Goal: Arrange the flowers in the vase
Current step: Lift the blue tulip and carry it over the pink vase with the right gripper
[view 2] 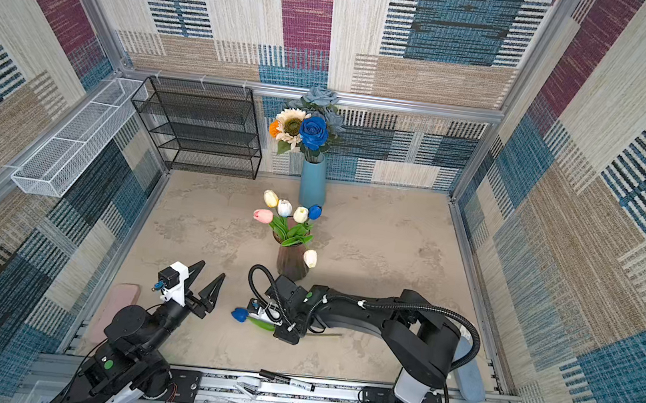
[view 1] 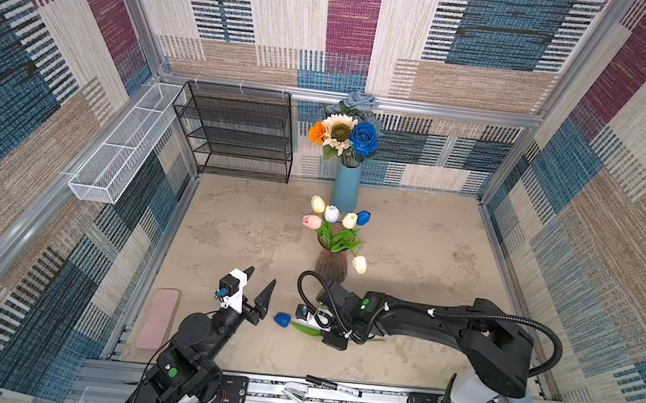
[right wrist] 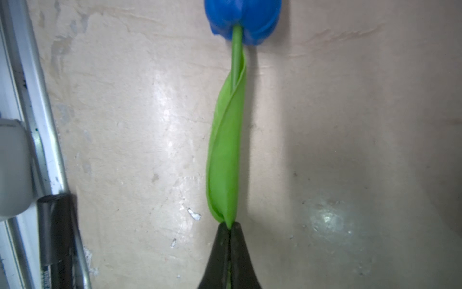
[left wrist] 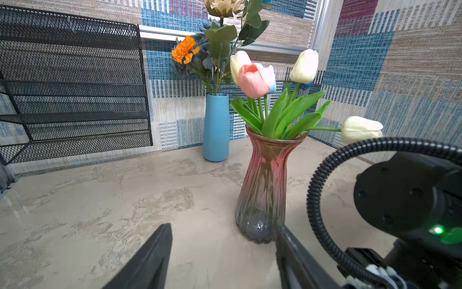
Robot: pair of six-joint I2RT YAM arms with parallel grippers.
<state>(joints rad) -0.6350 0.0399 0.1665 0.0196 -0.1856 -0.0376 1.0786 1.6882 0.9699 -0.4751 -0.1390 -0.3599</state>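
While my right arm lies stretched low across the tabletop toward nine o'clock, its elbow folded back over the base at the five o'clock corner, my right pincer is clamped on a blue tulip. The jaws meet with no gap, pinching the stem right where the green leaf ends. From that grip the leaf and stem run straight out toward nine o'clock, with the blue bloom at the far end. A short tail of stem pokes out behind my wrist toward three o'clock. The flower sits level and very low; I cannot tell whether the bloom touches the surface.

My left arm rises from the seven o'clock corner and angles up toward one o'clock. My left pincer is spread wide and grips nothing, raised off the tabletop just beside the tulip's bloom, at about ten o'clock from it.

At twelve o'clock from my right wrist stands the pink glass vase, upright and near the tabletop's middle. It holds several tulips: pink, white, cream and blue, with one white bloom drooping out toward four o'clock. Farther toward twelve o'clock, against the back wall, stands a blue vase.
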